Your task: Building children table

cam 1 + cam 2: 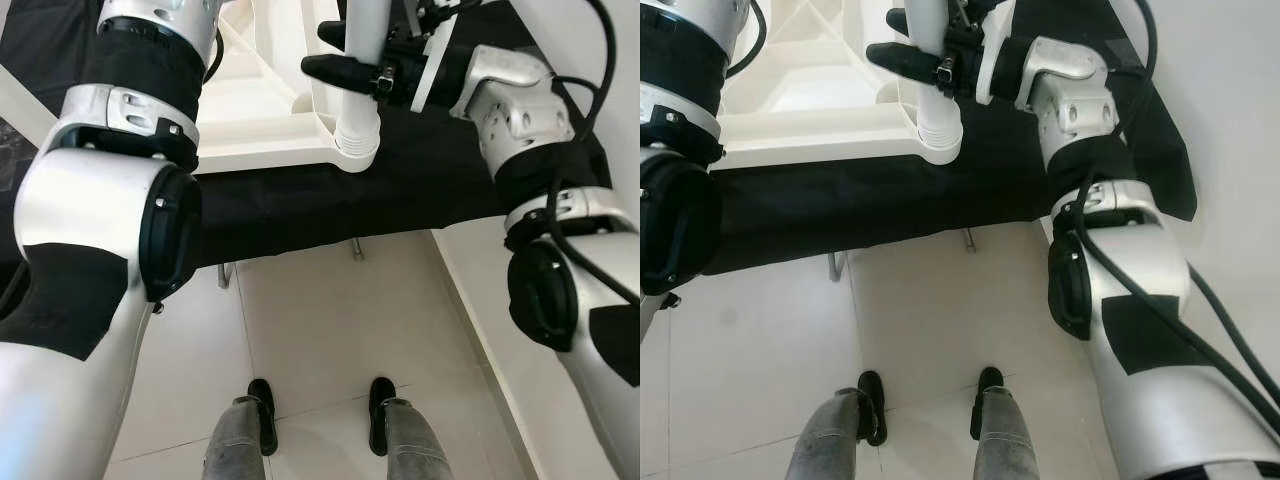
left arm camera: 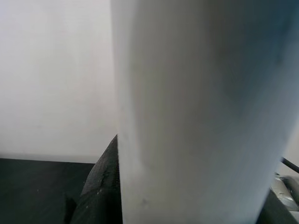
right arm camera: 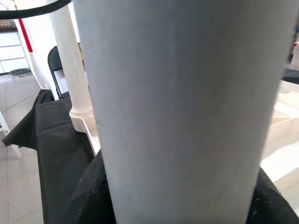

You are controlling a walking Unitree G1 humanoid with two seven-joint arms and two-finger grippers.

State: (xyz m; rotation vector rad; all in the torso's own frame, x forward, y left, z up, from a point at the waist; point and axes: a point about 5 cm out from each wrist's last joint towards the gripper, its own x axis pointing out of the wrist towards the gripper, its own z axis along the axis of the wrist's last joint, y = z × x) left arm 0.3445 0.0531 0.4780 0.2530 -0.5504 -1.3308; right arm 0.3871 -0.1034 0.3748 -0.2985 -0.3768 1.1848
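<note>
Bright, even daylight; the smooth white plastic tube point(image 3: 187, 107) pressed against both wrist cameras is blurred, its far flank shaded grey-blue; head views sharp.

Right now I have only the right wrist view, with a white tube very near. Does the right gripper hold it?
Observer: Yes. The right gripper is shut on that white leg, which stands upright.
Operator: Where is its lower end?
Observer: In the corner socket of the upturned white tabletop.
Operator: And the left arm?
Observer: The left arm is raised at the left, its forearm reaching over the tabletop.
</note>
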